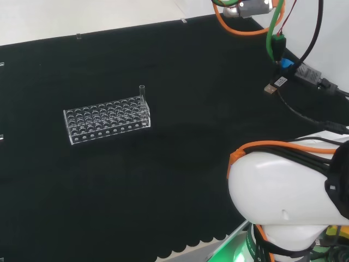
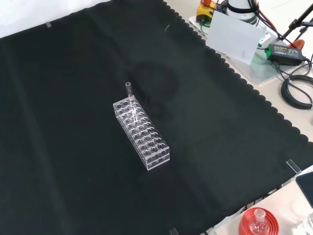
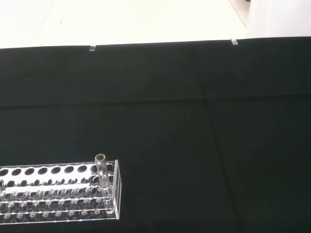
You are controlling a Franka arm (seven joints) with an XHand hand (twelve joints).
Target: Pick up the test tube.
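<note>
A clear glass test tube [image 1: 142, 93] [image 2: 129, 93] [image 3: 101, 167] stands upright in a corner hole of a clear plastic rack [image 1: 106, 120] [image 2: 142, 133] [image 3: 58, 193]. The rack lies on the black cloth, left of centre in the head view and near the middle in the front view. The tube sits at the rack's right end in the head view and at its far end in the front view. It looks empty. Nothing touches the tube or the rack.
The arm's white link [image 1: 289, 196] bulks at the head view's lower right, with cables [image 1: 305, 82] behind it. In the front view a white box [image 2: 237, 36] and cables [image 2: 296, 90] lie beyond the cloth's scalloped edge, and a red ribbed stand [image 2: 259, 223] holds a flask at the bottom right.
</note>
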